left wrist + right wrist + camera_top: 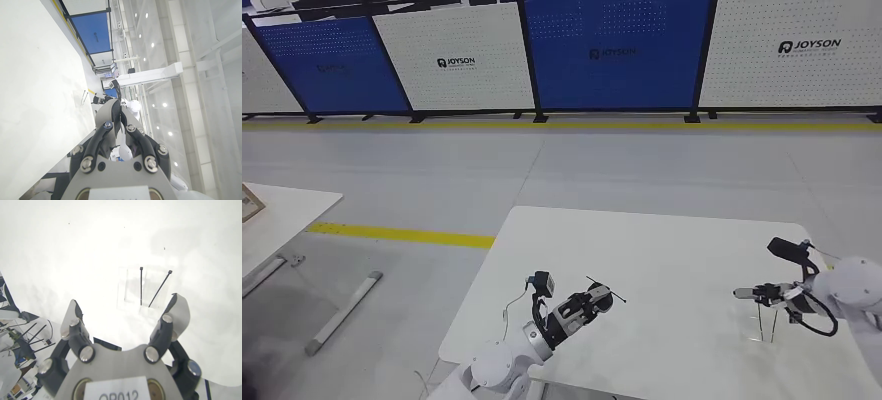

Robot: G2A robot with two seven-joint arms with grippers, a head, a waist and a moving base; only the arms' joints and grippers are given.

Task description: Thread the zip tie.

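Showing an early step of threading, judged as the stage before tail meets head: one zip tie (608,290) pinched crosswise at the tips of the left gripper (594,298), fingers pressed fully together on it, held over the table (672,250) and well apart from the clear tray (130,283). Lying flat on the clear tray, a straight zip tie (141,285) and a slanted zip tie (160,288), heads at the same end, tails drawing near each other without touching. Hovering just beside the clear tray, tips pointed toward it, the right gripper (125,302), spread wide and holding nothing. Judged next: closing the empty right gripper on a strap, possibly the free end of the held tie, possibly one from the clear tray, without nudging its neighbour; then steering a thin tail into a small head slot, calling for fine alignment and a firm, non-twisting grip. Count: zip ties, three; grippers, two; clear tray, one; tables, two.
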